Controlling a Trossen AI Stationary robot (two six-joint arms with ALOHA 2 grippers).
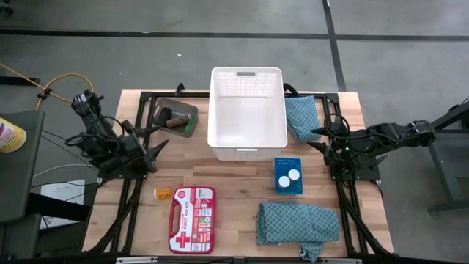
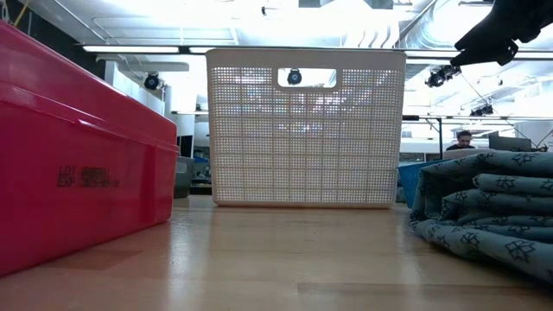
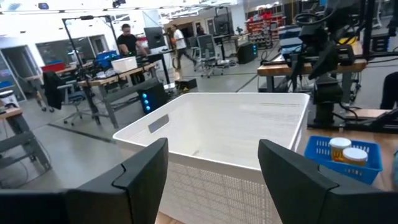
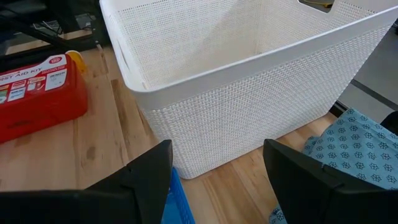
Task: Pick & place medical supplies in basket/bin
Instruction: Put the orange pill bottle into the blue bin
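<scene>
The white latticed basket (image 1: 248, 110) stands at the table's far middle. The dark grey bin (image 1: 176, 117) to its left holds a brown roll (image 1: 176, 122) and a green piece (image 1: 190, 126). One teal cloth (image 1: 302, 117) lies right of the basket, the other (image 1: 297, 224) at the near edge. An orange bottle (image 1: 163, 193) lies near the left. Two white caps (image 1: 289, 177) sit in a blue tray. My left gripper (image 1: 154, 149) hovers open left of the basket, facing it (image 3: 214, 168). My right gripper (image 1: 316, 139) hovers open to the basket's right (image 4: 217, 171).
A red first aid kit (image 1: 192, 218) lies flat at the near left, beside the orange bottle. The blue tray (image 1: 288, 189) sits between the basket and the near cloth. Bare wood shows in front of the basket. People and desks stand in the room beyond (image 3: 127, 43).
</scene>
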